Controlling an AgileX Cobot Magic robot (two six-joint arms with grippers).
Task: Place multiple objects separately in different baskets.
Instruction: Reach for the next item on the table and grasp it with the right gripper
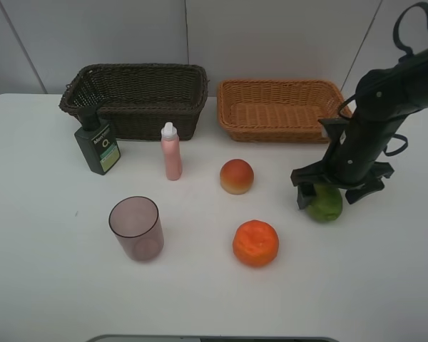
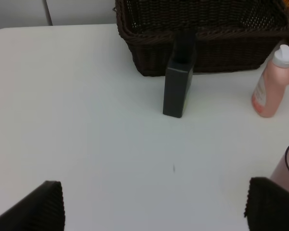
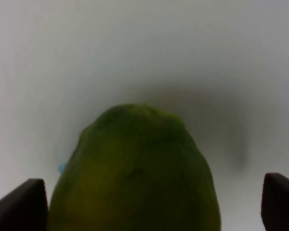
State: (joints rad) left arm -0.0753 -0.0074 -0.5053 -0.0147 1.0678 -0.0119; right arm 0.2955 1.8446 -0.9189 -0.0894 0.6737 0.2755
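Two baskets at back of worktop [image 1: 50, 249]: dark brown basket [image 1: 143, 117] left, tan basket [image 1: 271, 132] right. Green fruit [image 1: 327, 205] on worktop in front of tan basket, between spread jaws of right tool [image 1: 329, 194]. Left tool [image 2: 154, 207] spread wide over worktop, pump bottle [image 2: 177, 91] ahead.

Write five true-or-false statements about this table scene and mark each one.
1. The open right hand straddles the green fruit. True.
2. The orange lies in the tan basket. False: it sits on the table.
3. The dark green pump bottle stands upright before the dark brown basket. True.
4. The left hand grips the pink bottle. False: it is open, holding nothing.
5. The mauve cup lies on its side. False: it stands upright.
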